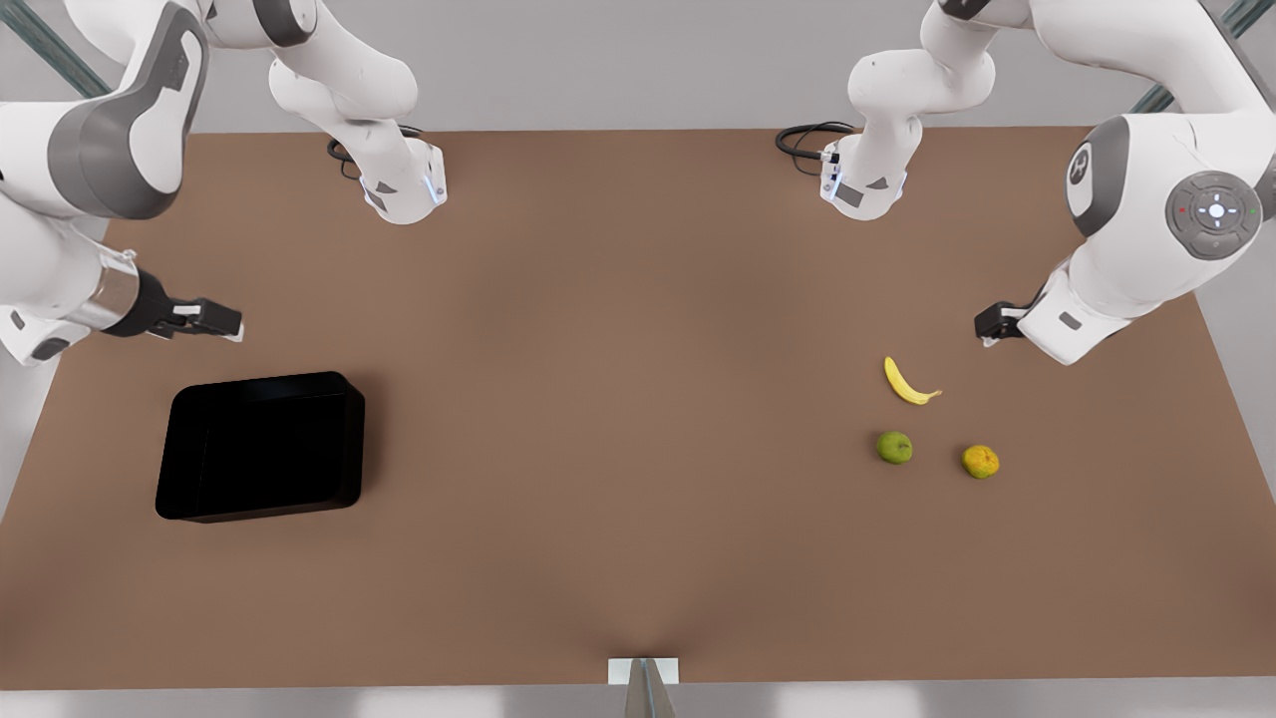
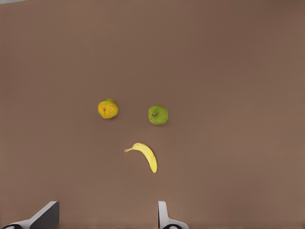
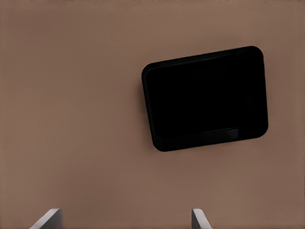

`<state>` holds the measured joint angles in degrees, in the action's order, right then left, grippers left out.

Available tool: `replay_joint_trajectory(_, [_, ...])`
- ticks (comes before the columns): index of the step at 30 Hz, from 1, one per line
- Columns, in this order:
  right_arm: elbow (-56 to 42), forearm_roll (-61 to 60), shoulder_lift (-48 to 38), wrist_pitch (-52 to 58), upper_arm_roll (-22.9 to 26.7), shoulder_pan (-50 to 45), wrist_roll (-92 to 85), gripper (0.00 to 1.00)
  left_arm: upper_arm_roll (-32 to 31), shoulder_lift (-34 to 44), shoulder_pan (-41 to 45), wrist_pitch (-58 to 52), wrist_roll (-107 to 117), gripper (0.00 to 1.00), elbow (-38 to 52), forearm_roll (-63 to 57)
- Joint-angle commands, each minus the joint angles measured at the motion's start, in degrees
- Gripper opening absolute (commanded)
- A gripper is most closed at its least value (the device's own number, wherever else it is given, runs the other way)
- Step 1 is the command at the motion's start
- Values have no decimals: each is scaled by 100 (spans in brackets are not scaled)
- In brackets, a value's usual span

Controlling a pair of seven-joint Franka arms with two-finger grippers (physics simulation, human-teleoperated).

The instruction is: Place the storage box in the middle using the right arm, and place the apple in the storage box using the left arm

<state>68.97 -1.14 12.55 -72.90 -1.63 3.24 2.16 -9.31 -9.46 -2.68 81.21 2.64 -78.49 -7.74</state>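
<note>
The black storage box (image 1: 261,446) lies on the brown table at the front view's left, seen from above as the storage box (image 3: 206,98) in the right wrist view. My right gripper (image 1: 211,319) hovers just behind it, open and holding nothing, its fingertips (image 3: 47,218) wide apart. The green apple (image 1: 894,447) rests at the front view's right near a banana and an orange fruit; the left wrist view looks down on the apple (image 2: 157,115). My left gripper (image 1: 993,324) hangs behind and to the right of the apple, open, fingertips (image 2: 164,215) spread.
A yellow banana (image 1: 908,383) lies just behind the apple, and a yellow-orange round fruit (image 1: 981,461) sits to the apple's right. Both arm bases (image 1: 404,184) stand at the table's (image 1: 618,399) far edge. A small white marker (image 1: 643,671) sits at the near edge.
</note>
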Motion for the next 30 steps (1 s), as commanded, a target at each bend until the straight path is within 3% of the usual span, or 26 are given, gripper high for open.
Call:
replay_joint_trajectory(1, [19, 35, -25, -5, -4, -8, 4, 100, 0, -4, -5, -9, 0, 100, 0, 0])
replay_joint_trajectory(3, [28, 114, -25, 12, 4, 1, -5, 100, 0, -223, 48, -26, 26, 100, 18, -9])
replay_joint_trajectory(6, [19, 123, 186, -172, 628, 168, -646, 100, -9, -1400, 321, 289, 105, 100, 0, -9])
replay_joint_trajectory(7, [37, 114, 283, -304, 628, 467, -865, 100, 0, -1673, 286, 605, 149, 100, -123, -9])
replay_joint_trajectory(10, [46, 79, 634, -840, 628, 1038, -1587, 100, 123, -1779, 224, 2249, 773, 100, -1133, -17])
replay_joint_trajectory(14, [151, 17, 1302, -1499, 611, 1126, -2447, 100, 184, -2078, 136, 2908, 1389, 100, -1652, 9])
replay_joint_trajectory(17, [1144, 0, 1373, -2738, 541, 1161, -2580, 100, 202, -1885, -5, 4183, 1389, 100, -2627, 18])
replay_joint_trajectory(19, [1408, 0, 1390, -2879, 470, 1241, -2510, 100, 211, -1876, -75, 4772, 1397, 100, -3032, 27])
replay_joint_trajectory(22, [1900, 70, 1469, -3371, 470, 1442, -2501, 100, 211, -2016, -145, 4896, 1415, 100, -3129, 264])
replay_joint_trajectory(30, [2076, 272, 2181, -4311, 461, 1961, -2571, 100, 202, -2201, -136, 4887, 1389, 100, -3076, 475])
